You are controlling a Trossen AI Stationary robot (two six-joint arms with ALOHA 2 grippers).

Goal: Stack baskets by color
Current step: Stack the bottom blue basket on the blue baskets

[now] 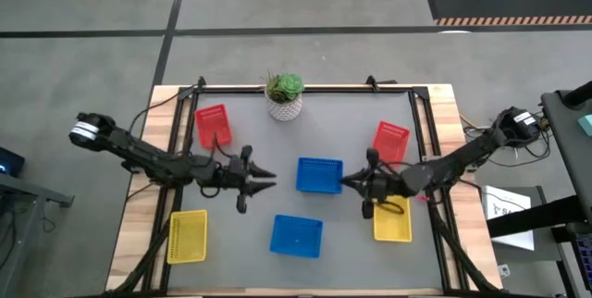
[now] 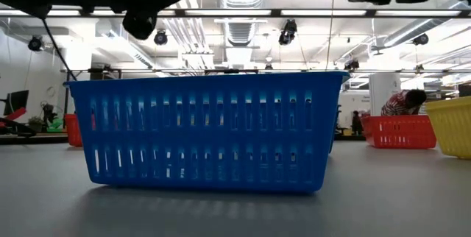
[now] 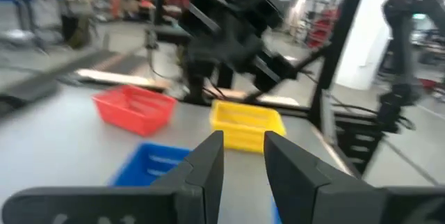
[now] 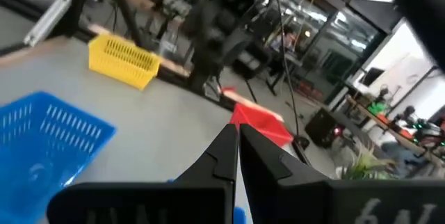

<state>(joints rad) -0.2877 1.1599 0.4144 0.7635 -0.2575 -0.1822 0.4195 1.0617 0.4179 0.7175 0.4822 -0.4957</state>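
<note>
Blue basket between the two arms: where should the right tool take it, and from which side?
Grip the blue basket by its thin right-hand short wall, coming down from above. It sits upright and open-topped, that rim nearest the shut right tool, which must open first.

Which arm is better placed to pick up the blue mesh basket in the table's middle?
Right: the right hand, shut and empty, is beside the middle blue plastic mesh basket; the left hand is farther away.

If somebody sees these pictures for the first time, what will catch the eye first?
Bright baskets lie scattered on the grey table: two blue ones in the middle, red ones toward the back, yellow ones at the front corners. The left gripper and right gripper point at each other across the blue basket. A plant stands at the back edge.
</note>
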